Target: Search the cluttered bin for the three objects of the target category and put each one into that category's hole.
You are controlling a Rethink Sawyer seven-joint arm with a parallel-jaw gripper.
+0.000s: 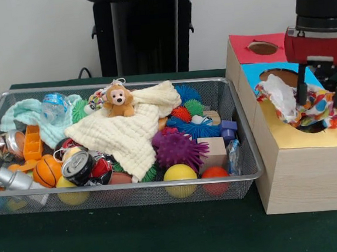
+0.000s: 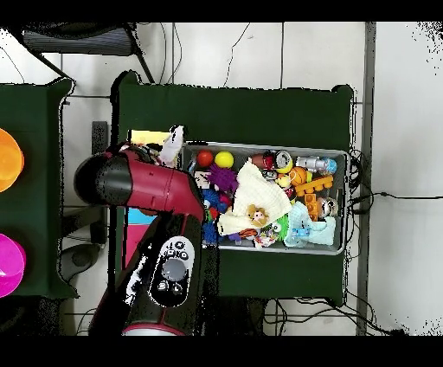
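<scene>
Clutter fills the wire mesh bin (image 1: 240,132) across the left and centre of the front view. At its left end a mint knitted cloth (image 1: 23,114) is seen beside a crumpled clear plastic bottle (image 1: 55,106), with an orange ribbed block (image 1: 32,142), a small basketball (image 1: 46,171) and a dented drink can (image 1: 77,166) lower down. In the middle a cream waffle-weave cloth (image 1: 128,132) is draped over the pile, and a small plush monkey (image 1: 118,101) sits on its upper edge. To the right of it a purple spiky ball (image 1: 179,148), a blue spiky ball (image 1: 193,127), a smooth yellow ball (image 1: 180,173) and a bare wooden cube (image 1: 216,148) are found. At the right of the frame stands the wooden sorting box (image 1: 306,176), its top faced in red, blue and yellow. A colourful patterned cloth (image 1: 317,107) is bunched over the yellow-faced hole, and the gripper (image 1: 320,95) is open at it, its dark fingers (image 1: 301,91) among the folds. This fabric is judged light, limp and prone to snagging on the hole's rim; a pinch at a raised fold would suit it, and the cream cloth would be taken likewise.
</scene>
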